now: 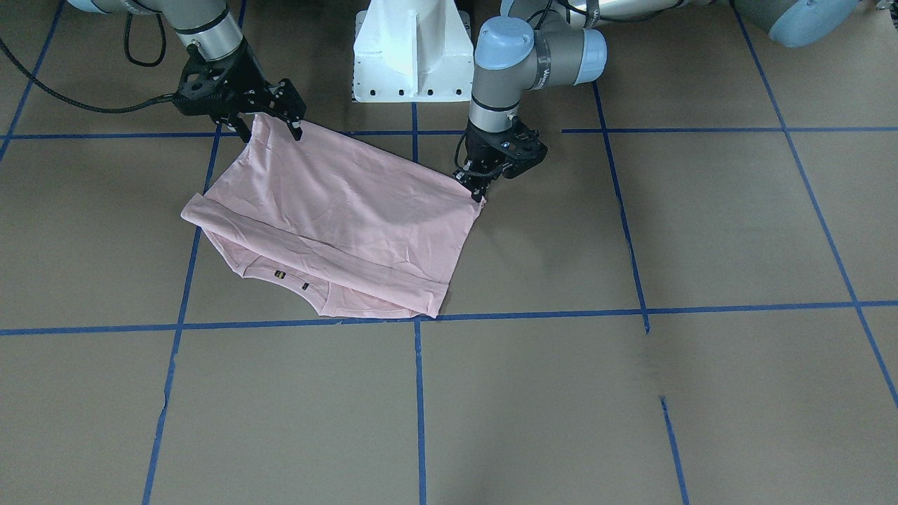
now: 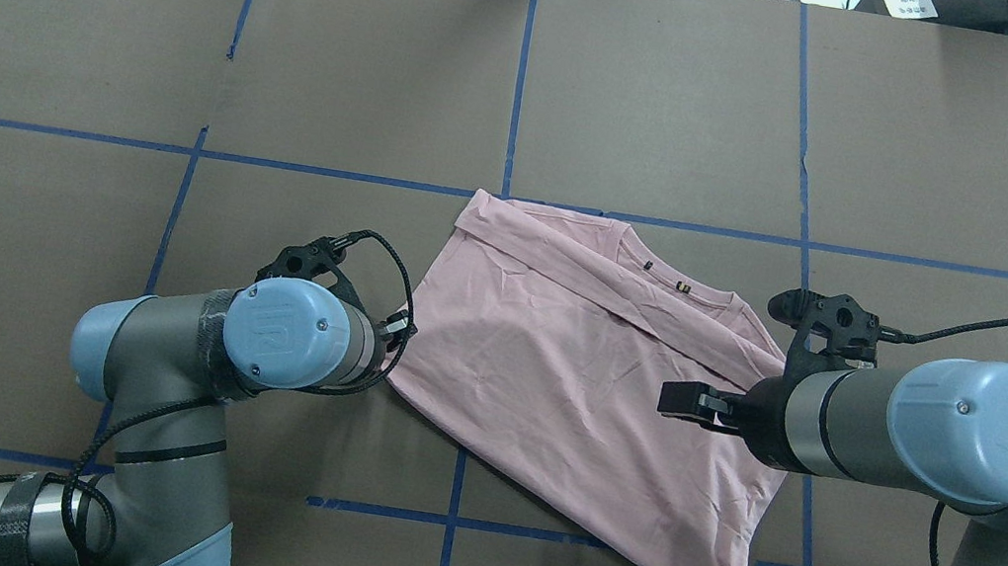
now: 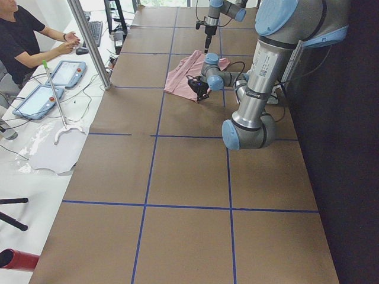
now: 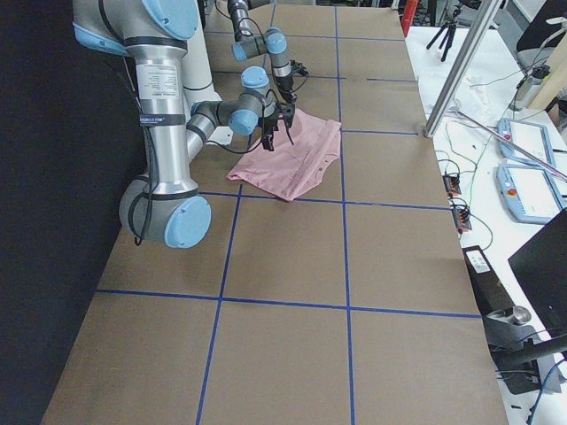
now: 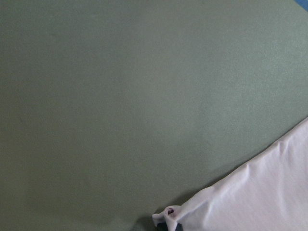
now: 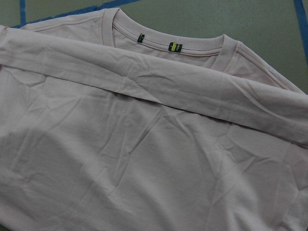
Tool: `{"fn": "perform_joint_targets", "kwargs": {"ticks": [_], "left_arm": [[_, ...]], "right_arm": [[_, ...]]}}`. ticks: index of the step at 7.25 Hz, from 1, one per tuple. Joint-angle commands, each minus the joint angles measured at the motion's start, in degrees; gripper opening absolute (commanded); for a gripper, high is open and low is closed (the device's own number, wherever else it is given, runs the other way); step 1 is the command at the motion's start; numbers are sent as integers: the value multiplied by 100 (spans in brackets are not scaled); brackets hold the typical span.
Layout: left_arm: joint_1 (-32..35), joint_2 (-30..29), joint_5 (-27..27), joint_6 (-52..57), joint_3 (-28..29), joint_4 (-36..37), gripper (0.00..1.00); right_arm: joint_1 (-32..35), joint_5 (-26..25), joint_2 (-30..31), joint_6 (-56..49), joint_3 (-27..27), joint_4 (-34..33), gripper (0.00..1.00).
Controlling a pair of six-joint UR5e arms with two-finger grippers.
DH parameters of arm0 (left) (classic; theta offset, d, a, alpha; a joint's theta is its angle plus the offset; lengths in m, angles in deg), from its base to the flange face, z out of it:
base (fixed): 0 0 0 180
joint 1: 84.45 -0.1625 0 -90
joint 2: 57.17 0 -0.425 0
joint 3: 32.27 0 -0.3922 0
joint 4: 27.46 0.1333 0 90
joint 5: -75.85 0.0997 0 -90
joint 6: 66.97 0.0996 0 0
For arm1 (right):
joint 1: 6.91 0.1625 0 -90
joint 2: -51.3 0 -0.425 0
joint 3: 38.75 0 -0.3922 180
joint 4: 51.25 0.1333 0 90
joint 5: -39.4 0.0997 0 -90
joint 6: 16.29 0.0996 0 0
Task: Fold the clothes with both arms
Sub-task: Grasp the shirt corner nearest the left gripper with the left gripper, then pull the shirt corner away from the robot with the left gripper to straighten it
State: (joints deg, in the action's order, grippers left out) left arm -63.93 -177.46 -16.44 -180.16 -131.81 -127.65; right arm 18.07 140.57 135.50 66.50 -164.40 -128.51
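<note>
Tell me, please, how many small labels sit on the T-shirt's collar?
2: a dark label and a yellow-striped label, both on the collar of the T-shirt; folds may hide others.

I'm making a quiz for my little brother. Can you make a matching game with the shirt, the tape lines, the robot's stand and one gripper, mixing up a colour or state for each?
Things:
1. T-shirt
2. tape lines
3. pedestal base
4. left gripper

Colour or state:
A. white
B. shut on a corner of the cloth
C. pale pink
D. blue

Right pairs: 1-C, 2-D, 3-A, 4-B.
</note>
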Motion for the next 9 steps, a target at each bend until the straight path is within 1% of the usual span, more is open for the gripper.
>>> {"fn": "perform_joint_targets", "kwargs": {"ticks": [1,3,4,5,7,8,9], "left_arm": [[310,-12,0,329,5,8,0],[906,-47,-9,1032,249,-115,0],[1162,-325,0,1384,695,-281,0],[1443,-781,0,1579,1613,-883,0],[1970,-1660,0,2429,3266,-2331,0],[2095,-2056,17,2703,4084,-2904,0],[2113,-2329,305,2984,4744,-3467,0]], "right_arm": [[-2,-1,9,9,-3,0,100],[7,-1,9,18,-12,0,100],[7,-1,18,18,-21,0,100],[16,-10,26,18,-30,0,100],[24,-80,9,18,-21,0,100],[16,-89,-17,18,-4,0,100],[16,-89,-26,27,-12,0,100]]}}
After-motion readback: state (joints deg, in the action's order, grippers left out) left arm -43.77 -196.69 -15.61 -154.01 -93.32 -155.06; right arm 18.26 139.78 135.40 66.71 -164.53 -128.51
